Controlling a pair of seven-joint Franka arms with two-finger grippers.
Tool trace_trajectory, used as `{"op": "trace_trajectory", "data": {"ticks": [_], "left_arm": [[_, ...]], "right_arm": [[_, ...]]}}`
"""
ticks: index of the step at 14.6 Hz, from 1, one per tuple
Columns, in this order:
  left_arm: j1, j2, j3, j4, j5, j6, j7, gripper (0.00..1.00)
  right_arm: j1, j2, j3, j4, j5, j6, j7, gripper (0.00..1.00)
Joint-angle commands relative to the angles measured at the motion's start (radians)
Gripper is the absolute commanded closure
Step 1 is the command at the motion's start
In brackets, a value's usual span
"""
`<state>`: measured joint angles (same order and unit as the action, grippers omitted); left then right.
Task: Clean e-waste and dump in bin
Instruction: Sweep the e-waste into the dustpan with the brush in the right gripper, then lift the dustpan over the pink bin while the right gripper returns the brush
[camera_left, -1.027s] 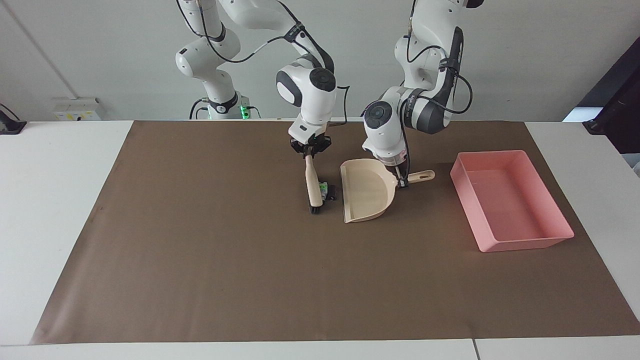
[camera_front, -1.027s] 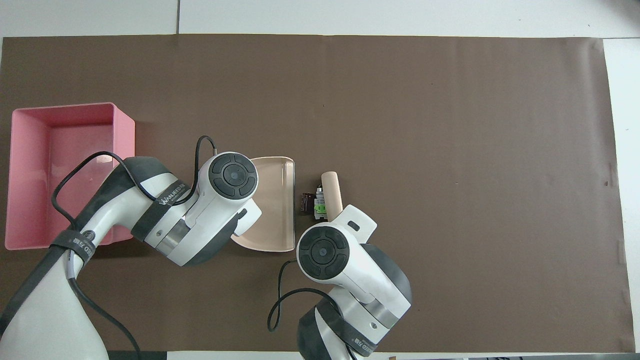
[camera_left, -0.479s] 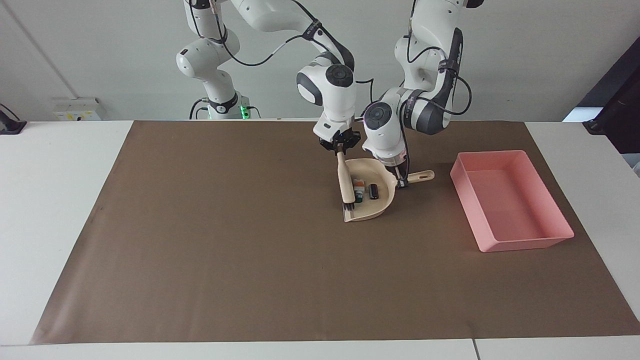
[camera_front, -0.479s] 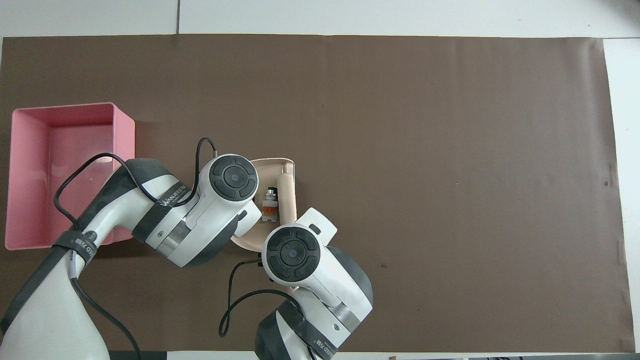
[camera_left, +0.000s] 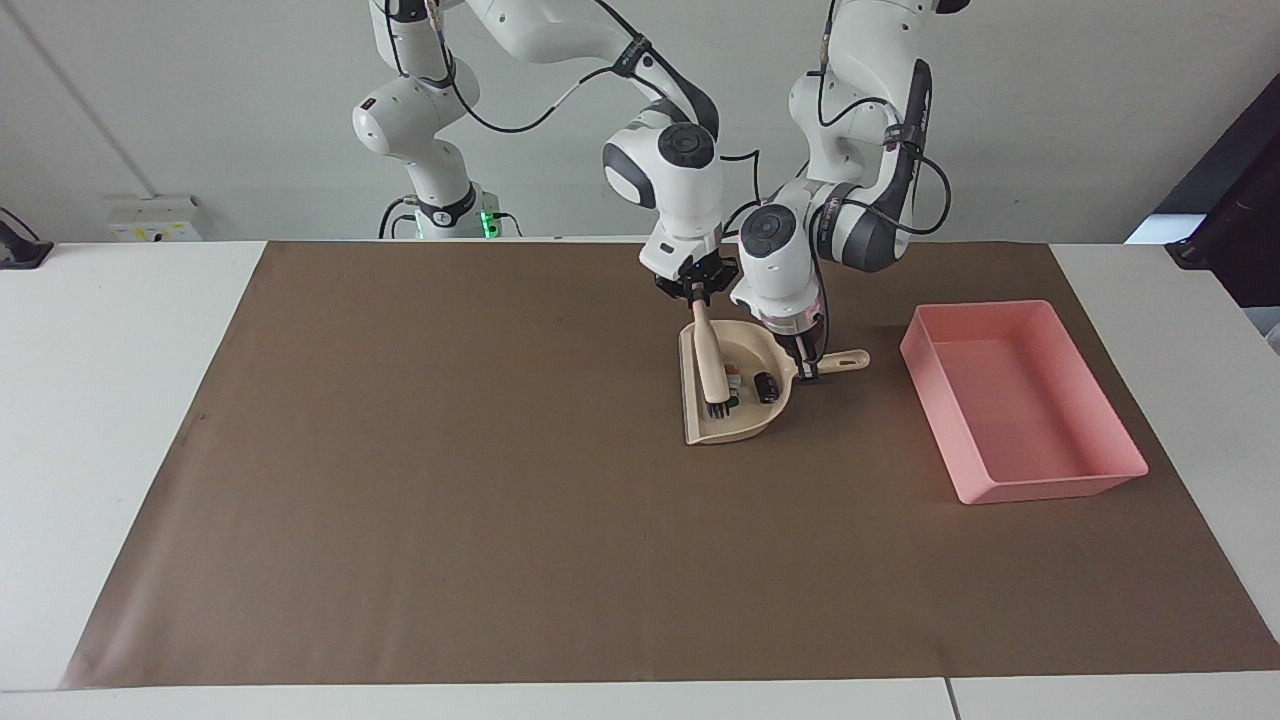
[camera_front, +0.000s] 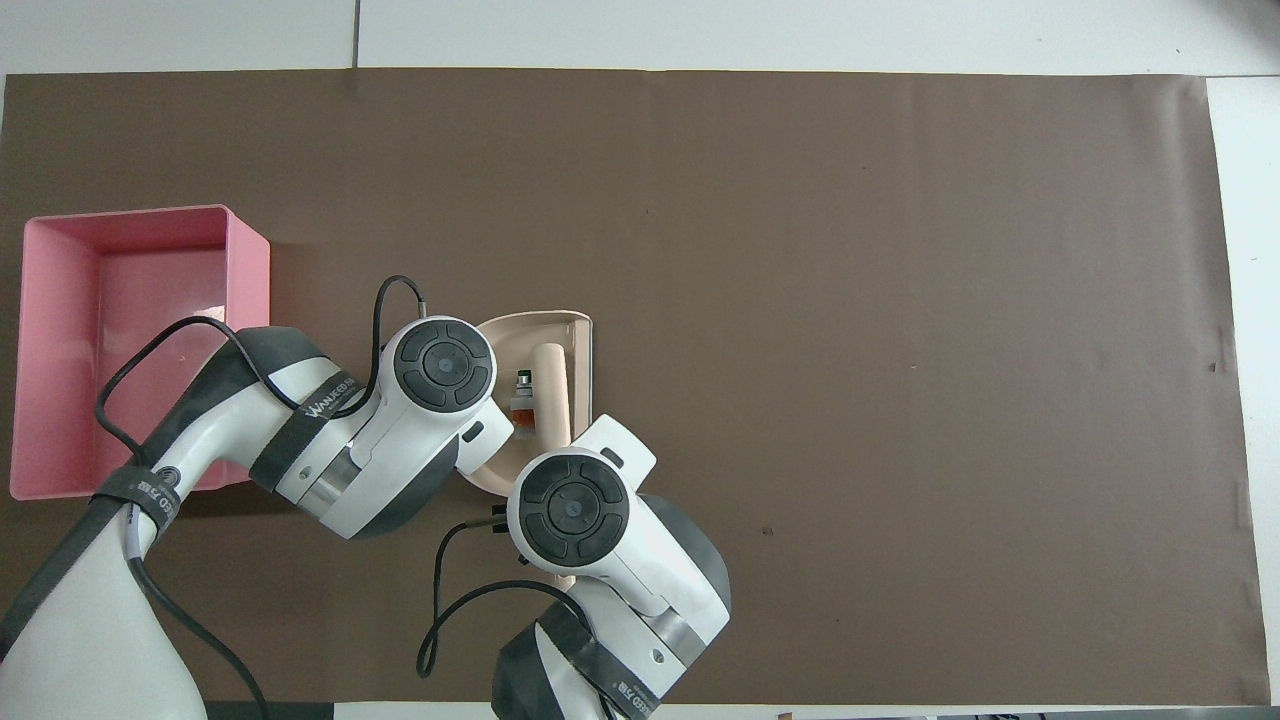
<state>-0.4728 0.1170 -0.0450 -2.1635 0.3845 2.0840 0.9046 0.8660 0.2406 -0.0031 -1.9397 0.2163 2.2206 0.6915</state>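
Inside the beige dustpan (camera_left: 700, 425), the e-waste (camera_left: 750, 383) lies beside the brush (camera_left: 712, 368) clamped by the right gripper (camera_left: 697, 294); the left gripper (camera_left: 808, 370) grips the dustpan's handle, near the pink bin (camera_left: 1050, 480).

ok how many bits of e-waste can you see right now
2, both lying in the dustpan: the white-grey cylinder beside the brush, and the dark cylinder nearer the dustpan's handle. None visible on the mat.
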Motion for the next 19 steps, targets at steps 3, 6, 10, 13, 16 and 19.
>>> {"op": "trace_trajectory", "data": {"ticks": [3, 6, 10, 13, 16, 19], "left_arm": [[0.033, -0.014, -0.003, -0.039, -0.033, 0.088, 0.028, 1.00], [0.034, -0.025, -0.001, -0.038, -0.035, 0.081, 0.049, 1.00], [0.097, -0.086, 0.002, -0.016, -0.125, 0.010, 0.216, 1.00], [0.160, -0.118, 0.004, 0.019, -0.148, -0.047, 0.293, 1.00], [0.236, -0.129, 0.011, 0.108, -0.187, -0.145, 0.367, 1.00], [0.336, -0.131, 0.013, 0.183, -0.190, -0.189, 0.460, 1.00]], "right_arm": [[-0.018, -0.104, -0.001, 0.010, 0.020, -0.116, -0.006, 1.00], [-0.064, -0.220, -0.003, 0.010, 0.022, -0.244, -0.006, 1.00], [-0.217, -0.355, -0.008, -0.002, 0.015, -0.422, -0.074, 1.00], [-0.421, -0.412, -0.012, 0.008, -0.014, -0.547, -0.226, 1.00], [-0.550, -0.419, -0.011, 0.001, -0.156, -0.565, -0.331, 1.00], [-0.733, -0.429, -0.012, -0.060, -0.176, -0.529, -0.521, 1.00]]}}
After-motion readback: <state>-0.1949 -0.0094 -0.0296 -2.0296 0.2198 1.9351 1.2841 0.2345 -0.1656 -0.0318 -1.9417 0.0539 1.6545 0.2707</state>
